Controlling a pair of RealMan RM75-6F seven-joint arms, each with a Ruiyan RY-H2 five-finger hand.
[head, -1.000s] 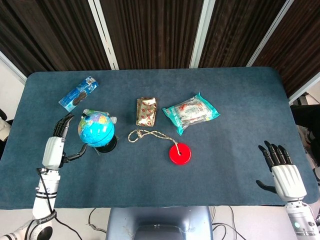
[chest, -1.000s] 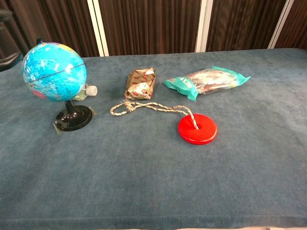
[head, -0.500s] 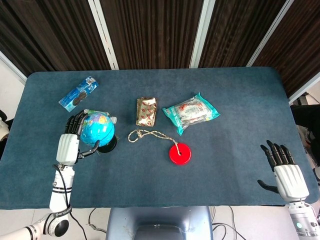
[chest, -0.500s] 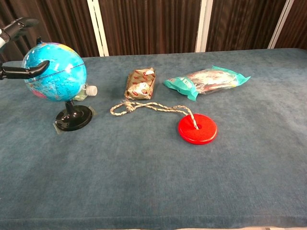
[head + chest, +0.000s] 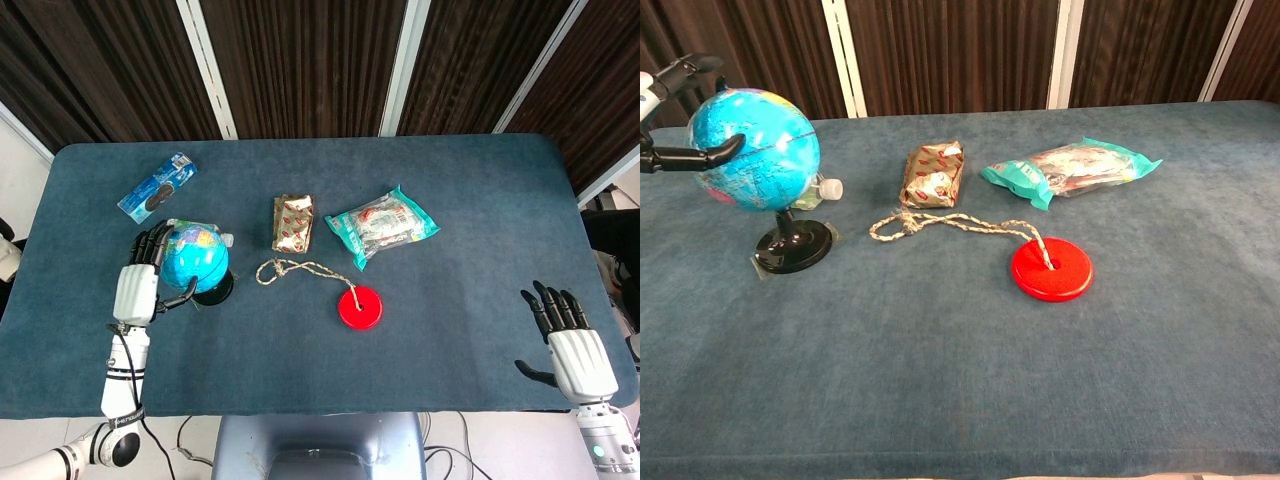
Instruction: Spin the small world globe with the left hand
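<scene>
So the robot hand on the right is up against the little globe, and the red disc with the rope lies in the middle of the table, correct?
Not quite: it is the left robot hand that is up against the globe, as the head view shows. The right robot hand hovers alone at the table's right edge. The red disc with its rope does lie mid-table.

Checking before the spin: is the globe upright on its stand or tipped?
Upright. The globe stands over its black base, which sits flat on the table. The left hand touches its side.
</scene>
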